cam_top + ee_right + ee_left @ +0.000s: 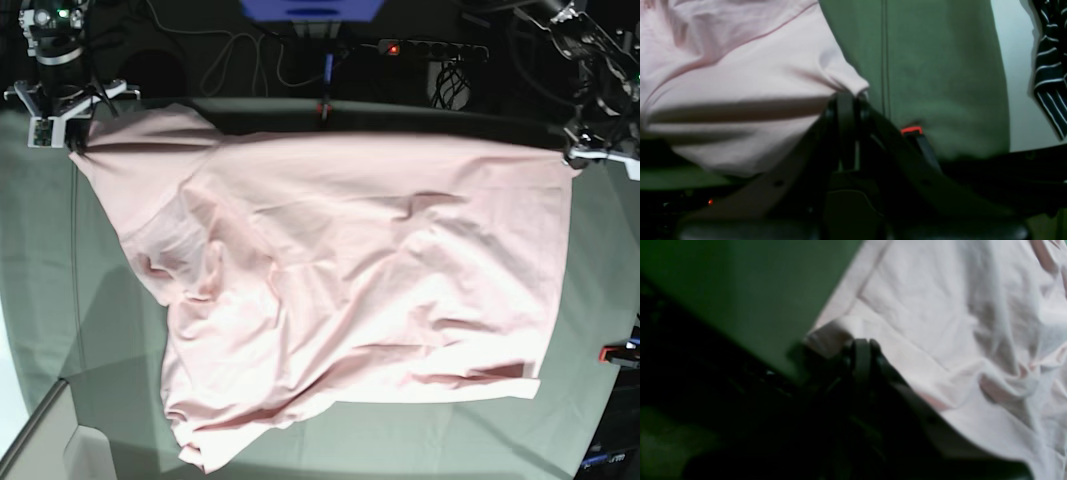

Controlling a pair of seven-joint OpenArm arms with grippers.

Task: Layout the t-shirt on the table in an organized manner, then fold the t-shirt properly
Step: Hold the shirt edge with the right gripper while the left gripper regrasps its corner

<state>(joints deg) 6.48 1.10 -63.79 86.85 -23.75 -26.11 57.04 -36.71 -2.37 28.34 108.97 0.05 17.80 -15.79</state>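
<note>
Two far corners of the t-shirt [360,270] are pinched in my left gripper [577,160] and right gripper [75,150], stretched over the table [40,300]; I judge layout unfinished, near side rumpled, folding not begun.

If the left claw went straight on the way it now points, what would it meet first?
Probably only the t-shirt. The left claw is shut on the shirt's edge, and pink cloth fills the left wrist view beyond its tips. The table lies off to one side. Depth is unclear.
</note>
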